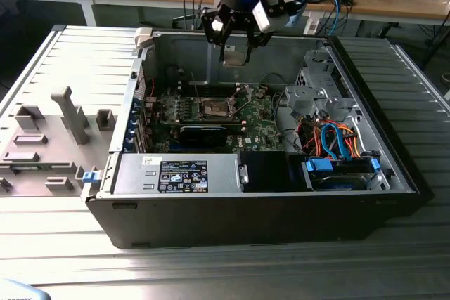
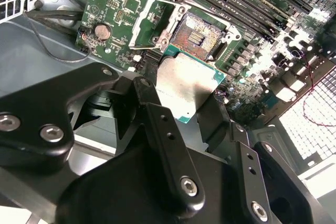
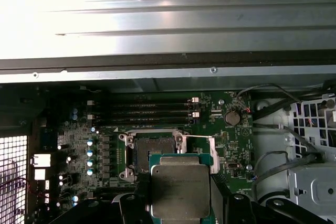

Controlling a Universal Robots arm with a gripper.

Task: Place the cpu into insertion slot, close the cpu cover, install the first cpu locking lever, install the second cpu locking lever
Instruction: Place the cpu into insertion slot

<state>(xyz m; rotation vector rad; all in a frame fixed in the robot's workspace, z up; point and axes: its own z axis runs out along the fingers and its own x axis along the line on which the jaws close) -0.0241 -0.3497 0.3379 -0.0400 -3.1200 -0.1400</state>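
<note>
My gripper hangs inside the open computer case, above the far part of the motherboard. It is shut on the cpu, a flat square chip with a dull silver top. In both wrist views the cpu sits between the black fingers. The insertion slot lies bare below it, showing its contact field. The cpu cover, a silvery frame, stands swung open beside the slot. The chip is well above the slot, not touching it.
Memory slots run beside the slot. A long black card lies on its near side. A drive cage and orange and blue cables fill the exterior view's right. The case walls ring the board. A grey fixture tray lies outside the case.
</note>
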